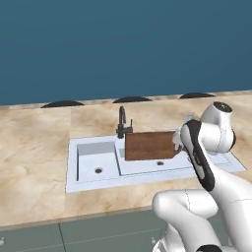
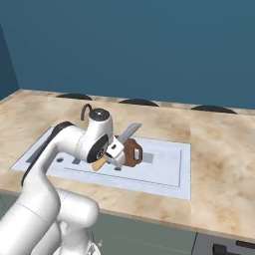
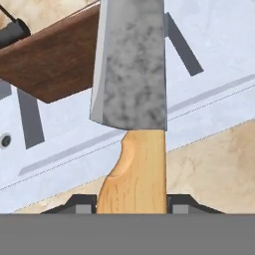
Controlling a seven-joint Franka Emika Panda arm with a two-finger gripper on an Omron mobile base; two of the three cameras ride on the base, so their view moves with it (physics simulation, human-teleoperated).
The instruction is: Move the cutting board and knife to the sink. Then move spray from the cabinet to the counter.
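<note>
I see the cutting board [image 1: 150, 145] leaning in the sink [image 1: 93, 167] by the black faucet [image 1: 122, 123] (worktop [image 1: 34, 147] around); my hand [image 2: 115, 153] hovers above, clamped on the knife [image 3: 132, 99].

Beige-tan veined marble counter [image 1: 34, 162] stretching wide across the scene on grey-green base cabinets [image 1: 98, 234], and set into it a pale blue-white sink [image 1: 74, 167] with a black faucet [image 1: 122, 123] standing at its far edge. Over the sink's right basin, a dark brown rectangular wooden cutting board [image 1: 147, 146] rests tilted, its far edge up by the faucet. Along the counter's far edge, three dark half-round shapes [image 1: 132, 100] sit against the blue wall.
</note>
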